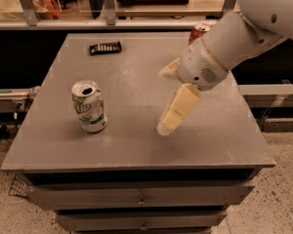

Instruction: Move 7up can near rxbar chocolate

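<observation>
The gripper (pixel 165 100) hangs over the grey table (pixel 136 150), a little right of the middle, with its jaws wide apart and nothing between them. One long cream finger (pixel 178 108) slants down and to the left, its tip close above the tabletop. The other juts out to the left higher up, beside the wrist.

The white arm (pixel 244 33) comes in from the upper right corner and slopes down to the left across the far right part of the table. Its thick forearm ends in a rounded wrist housing with a small patch of holes on its side.

The 7up can (pixel 89 106) stands upright on the near left part of the table, its opened top showing, well apart from the gripper and to its left. The rxbar chocolate (pixel 106 48) lies flat near the far edge on the left, well apart from the can. A red soda can (pixel 199 31) stands at the far right, mostly hidden behind the arm. Drawers (pixel 136 196) sit under the tabletop.
</observation>
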Controlling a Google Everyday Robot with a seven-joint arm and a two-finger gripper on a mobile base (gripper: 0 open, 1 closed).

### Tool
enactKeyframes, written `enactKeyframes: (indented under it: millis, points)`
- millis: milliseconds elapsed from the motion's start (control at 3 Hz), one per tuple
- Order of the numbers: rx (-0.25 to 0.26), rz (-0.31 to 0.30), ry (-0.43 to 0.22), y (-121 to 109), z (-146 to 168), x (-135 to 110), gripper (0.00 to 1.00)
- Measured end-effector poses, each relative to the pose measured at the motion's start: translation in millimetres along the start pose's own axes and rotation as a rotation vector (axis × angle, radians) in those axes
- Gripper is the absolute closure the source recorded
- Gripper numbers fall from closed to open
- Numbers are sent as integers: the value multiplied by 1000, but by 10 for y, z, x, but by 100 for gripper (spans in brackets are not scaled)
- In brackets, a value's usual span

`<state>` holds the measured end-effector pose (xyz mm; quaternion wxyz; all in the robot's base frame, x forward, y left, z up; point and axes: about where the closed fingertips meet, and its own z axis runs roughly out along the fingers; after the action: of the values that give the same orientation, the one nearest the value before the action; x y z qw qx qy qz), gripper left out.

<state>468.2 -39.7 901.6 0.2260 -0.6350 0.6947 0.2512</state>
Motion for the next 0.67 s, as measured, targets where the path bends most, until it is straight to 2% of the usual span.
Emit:
enactKeyframes:
  millis: [333,667]
  points:
    - [-100,-37,-217,40,339,-508,0]
    - [-125,-55,-395,74,499,-808,0]
